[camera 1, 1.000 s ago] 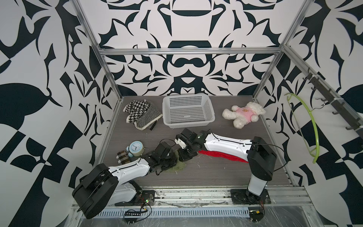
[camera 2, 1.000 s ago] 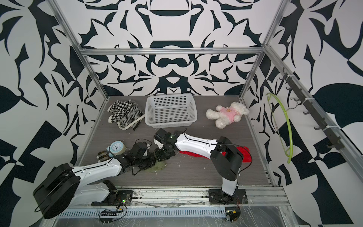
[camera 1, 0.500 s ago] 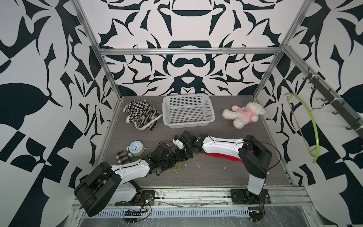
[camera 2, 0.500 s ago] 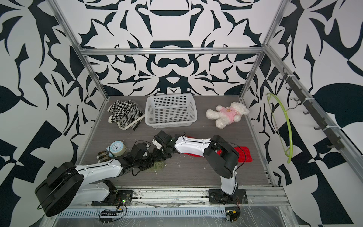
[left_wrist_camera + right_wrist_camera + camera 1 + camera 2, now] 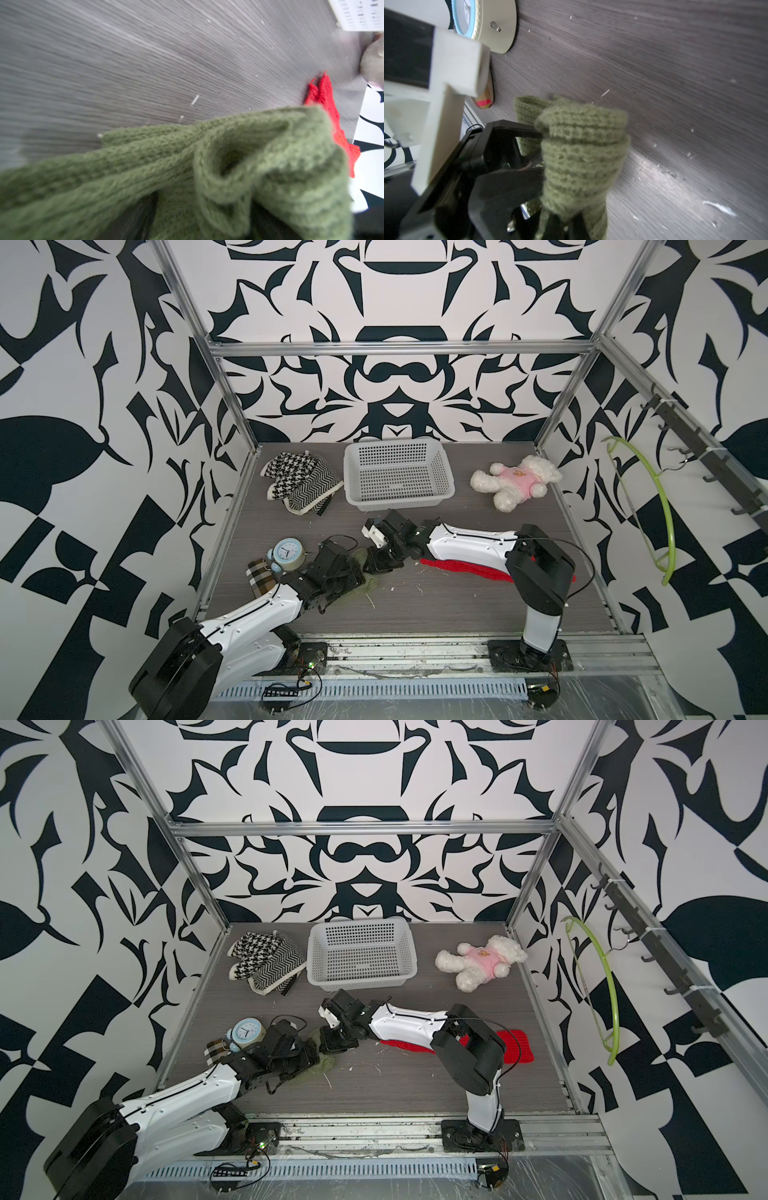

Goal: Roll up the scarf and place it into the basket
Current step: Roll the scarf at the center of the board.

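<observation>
We log the roll as part-made: the green scarf (image 5: 583, 149) sits as a loose coil at 7 o'clock on the bench (image 5: 436, 605). The right tool (image 5: 374, 566) is clamped on its end, and the left tool (image 5: 530, 150) has its jaws parted beside the coil, gripping nothing we can see. We judge that tightening the roll and carrying it to the basket (image 5: 399, 502), empty at 12 o'clock, are left to do.

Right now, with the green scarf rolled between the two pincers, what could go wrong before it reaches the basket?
The green scarf roll looks loose, and only the right pincer is shut on it; the left pincer stands open, so it may unwind on the way to the basket.
The alarm clock stands close beside the left arm; a swing could knock it.
The red scarf lies under the right arm and could be dragged along.
</observation>
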Controlling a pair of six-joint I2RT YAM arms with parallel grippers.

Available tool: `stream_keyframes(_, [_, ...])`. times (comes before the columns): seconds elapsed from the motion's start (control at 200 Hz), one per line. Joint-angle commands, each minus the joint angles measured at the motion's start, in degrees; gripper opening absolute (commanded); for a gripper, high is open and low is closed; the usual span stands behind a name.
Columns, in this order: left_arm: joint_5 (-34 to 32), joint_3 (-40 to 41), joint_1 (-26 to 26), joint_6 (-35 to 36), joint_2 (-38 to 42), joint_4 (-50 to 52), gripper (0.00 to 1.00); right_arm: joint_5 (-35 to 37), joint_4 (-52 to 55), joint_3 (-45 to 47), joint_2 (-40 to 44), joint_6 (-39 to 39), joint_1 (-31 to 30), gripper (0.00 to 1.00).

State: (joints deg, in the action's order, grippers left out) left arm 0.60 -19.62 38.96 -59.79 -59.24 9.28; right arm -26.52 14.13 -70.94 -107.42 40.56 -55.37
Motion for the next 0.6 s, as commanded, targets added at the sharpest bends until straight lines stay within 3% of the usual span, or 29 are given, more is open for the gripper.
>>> stream_keyframes(0.0, [2.5,2.3,-0.2,0.0,0.6,6.3,0.69,0.3,0.1,0.7,-4.6,-0.8,-3.3,0.0])
stream_keyframes(0.115, [0.7,1.1,-0.6,1.0,4.7,11.1,0.59,1.2,1.5,0.3,-4.2,-1.5,-3.3,0.0])
stream_keyframes(0.205, [-0.4,0.4,-1.6,2.1,7.5,13.8,0.34,1.9,2.7,0.1,-3.7,-2.3,-3.3,0.0])
stream_keyframes(0.25, [0.4,0.7,-2.3,2.2,8.2,13.5,0.27,2.2,3.2,0.1,-3.4,-2.6,-3.3,0.0])
stream_keyframes(0.34, [2.9,2.1,-3.2,1.1,7.0,8.7,0.25,2.6,4.1,0.0,-2.5,-3.1,-3.3,0.0])
stream_keyframes(0.595, [9.3,0.7,-3.2,1.5,-6.0,-1.8,0.19,3.4,4.6,0.8,-0.1,-3.4,-3.3,0.0])
